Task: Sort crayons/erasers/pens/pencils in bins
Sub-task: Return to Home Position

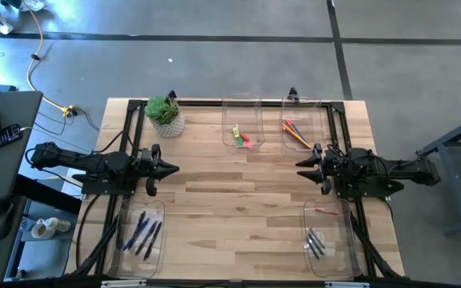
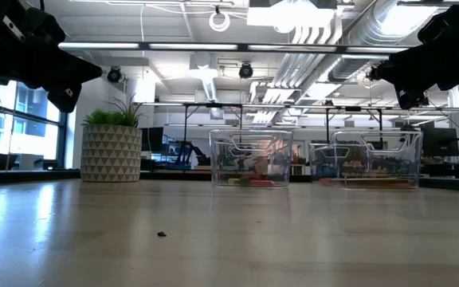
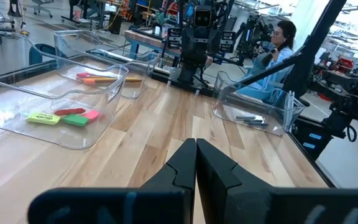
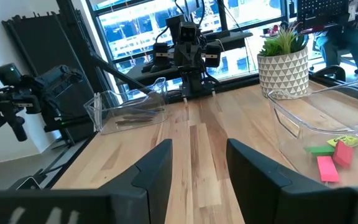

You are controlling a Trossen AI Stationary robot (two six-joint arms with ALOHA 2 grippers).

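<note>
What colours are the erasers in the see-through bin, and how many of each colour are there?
yellow-green eraser: 1
red eraser: 1
green eraser: 1
pink eraser: 1
Total: 4 erasers

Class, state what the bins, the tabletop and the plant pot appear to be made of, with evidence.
The bins look like clear glossy plastic: the room shows through. The tabletop is pale wood strips, satin; grain and joints show. The plant pot: perhaps ceramic or concrete, matt, triangle-patterned.
</note>
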